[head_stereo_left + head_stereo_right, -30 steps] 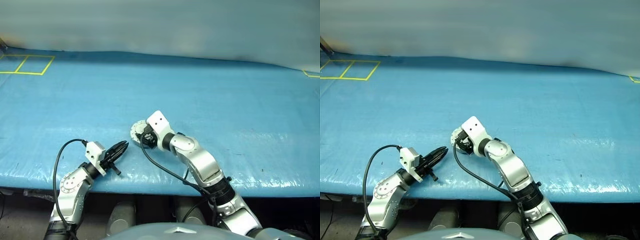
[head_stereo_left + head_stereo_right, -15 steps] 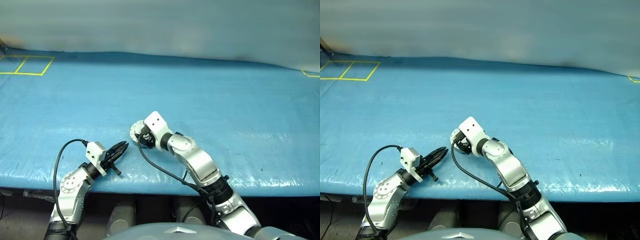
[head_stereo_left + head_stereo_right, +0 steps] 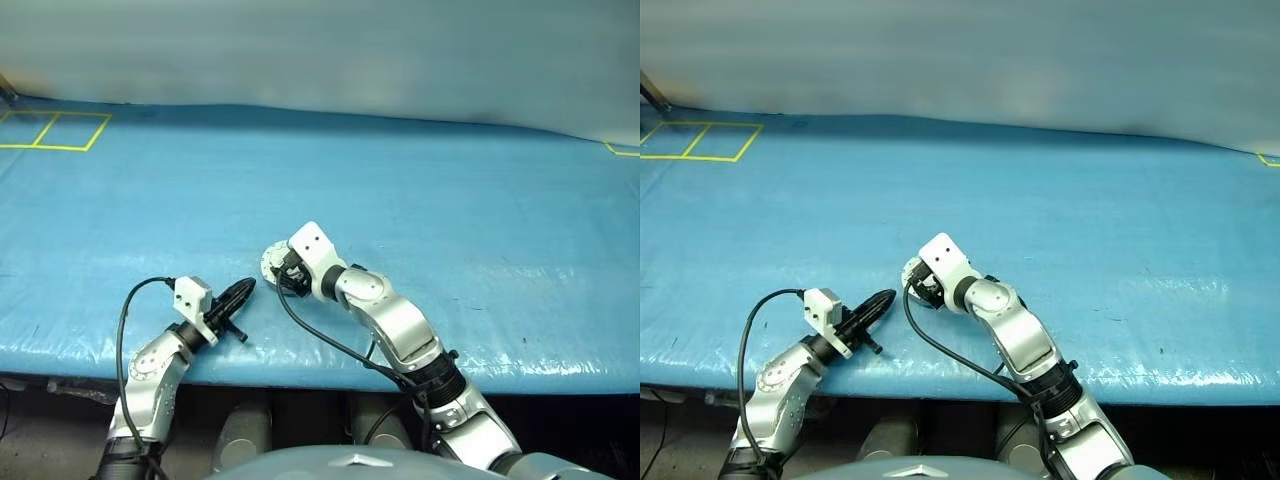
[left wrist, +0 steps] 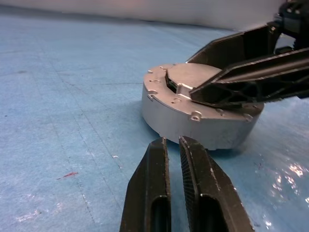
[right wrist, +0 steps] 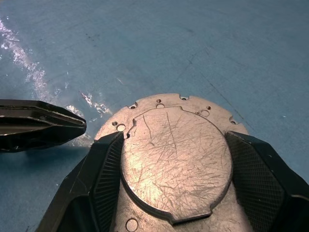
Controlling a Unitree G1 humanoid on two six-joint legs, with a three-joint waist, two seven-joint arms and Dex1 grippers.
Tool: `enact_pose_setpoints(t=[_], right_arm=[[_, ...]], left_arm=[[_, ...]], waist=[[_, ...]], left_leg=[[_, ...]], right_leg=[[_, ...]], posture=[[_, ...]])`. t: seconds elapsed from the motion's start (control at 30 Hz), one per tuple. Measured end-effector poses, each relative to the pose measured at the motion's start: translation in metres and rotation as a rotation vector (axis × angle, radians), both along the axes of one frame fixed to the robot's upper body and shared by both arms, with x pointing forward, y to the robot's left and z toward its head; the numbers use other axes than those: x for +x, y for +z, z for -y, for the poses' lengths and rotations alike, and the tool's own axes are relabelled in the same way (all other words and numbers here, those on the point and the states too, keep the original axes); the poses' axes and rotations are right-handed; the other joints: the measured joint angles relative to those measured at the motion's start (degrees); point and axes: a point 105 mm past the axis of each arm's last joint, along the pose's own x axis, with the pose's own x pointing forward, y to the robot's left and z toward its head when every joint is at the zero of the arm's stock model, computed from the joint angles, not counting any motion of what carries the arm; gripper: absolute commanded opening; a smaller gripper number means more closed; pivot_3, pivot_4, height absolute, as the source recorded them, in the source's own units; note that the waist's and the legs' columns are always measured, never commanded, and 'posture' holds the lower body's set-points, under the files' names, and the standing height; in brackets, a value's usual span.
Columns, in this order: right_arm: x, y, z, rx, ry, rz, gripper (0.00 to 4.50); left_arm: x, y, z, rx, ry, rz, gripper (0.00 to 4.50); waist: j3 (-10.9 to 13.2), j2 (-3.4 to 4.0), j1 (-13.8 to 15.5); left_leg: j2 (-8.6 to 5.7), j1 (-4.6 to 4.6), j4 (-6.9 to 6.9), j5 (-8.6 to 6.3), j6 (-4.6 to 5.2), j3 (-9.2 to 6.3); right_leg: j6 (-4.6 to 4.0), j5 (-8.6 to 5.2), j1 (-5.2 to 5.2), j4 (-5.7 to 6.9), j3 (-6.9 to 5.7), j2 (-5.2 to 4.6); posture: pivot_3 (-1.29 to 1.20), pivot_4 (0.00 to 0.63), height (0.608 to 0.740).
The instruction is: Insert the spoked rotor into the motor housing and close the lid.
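Housing (image 3: 272,263) sits left of centre in the head view, lid (image 5: 176,162) down flat. Right gripper (image 5: 176,166) spans it, jaws wide at either rim. Left gripper (image 4: 175,145) is closed and empty just beside its wall. Press the lid evenly; avoid sliding it.

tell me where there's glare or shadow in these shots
Right wrist view: light catches the scratched lid, bright glints on the blue cover. Left wrist view: the motor housing casts a dark shadow at its base. Eye views: shiny streaks along the cover's front edge.
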Motion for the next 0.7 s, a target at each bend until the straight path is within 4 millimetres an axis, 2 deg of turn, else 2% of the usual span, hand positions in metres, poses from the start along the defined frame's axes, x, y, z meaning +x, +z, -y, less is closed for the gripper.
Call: enact_pose_setpoints(t=[0.2, 0.43, 0.63, 0.7], right_arm=[[-0.001, 0.000, 0.000, 0.003, 0.001, 0.001, 3.02], [-0.001, -0.001, 0.001, 0.008, -0.006, 0.004, 3.02], [-0.001, -0.002, 0.003, 0.007, -0.018, 0.005, 3.02], [-0.001, -0.003, 0.003, 0.005, -0.020, 0.003, 3.02]], left_arm=[[0.017, 0.011, 0.009, -0.007, -0.037, 0.020, 0.02], [0.023, 0.016, 0.016, -0.008, -0.096, 0.005, 0.02], [0.028, 0.014, 0.018, 0.113, -0.149, -0.010, 0.02], [0.028, 0.013, 0.019, 0.133, -0.155, -0.018, 0.02]], waist=[[0.0, 0.01, 0.0], [0.0, 0.00, 0.0], [-0.2, 0.00, 0.2], [-0.5, 0.21, 0.2]], left_leg=[[-0.01, 0.00, -0.01, 0.00, 0.00, 0.00], [-0.02, -0.01, -0.01, 0.00, 0.00, 0.00], [-0.04, 0.00, -0.01, 0.00, 0.00, -0.03], [-0.07, 0.01, -0.01, 0.00, 0.00, -0.02]], right_leg=[[0.00, 0.00, 0.00, -0.01, 0.00, 0.00], [0.00, 0.00, 0.01, -0.02, 0.00, 0.00], [0.00, 0.00, 0.05, -0.05, -0.01, -0.02], [0.01, 0.00, 0.09, -0.10, 0.00, -0.06]], posture=[[0.00, 0.150, 0.740], [0.00, 0.150, 0.740], [0.00, 0.150, 0.740], [0.00, 0.150, 0.740]])
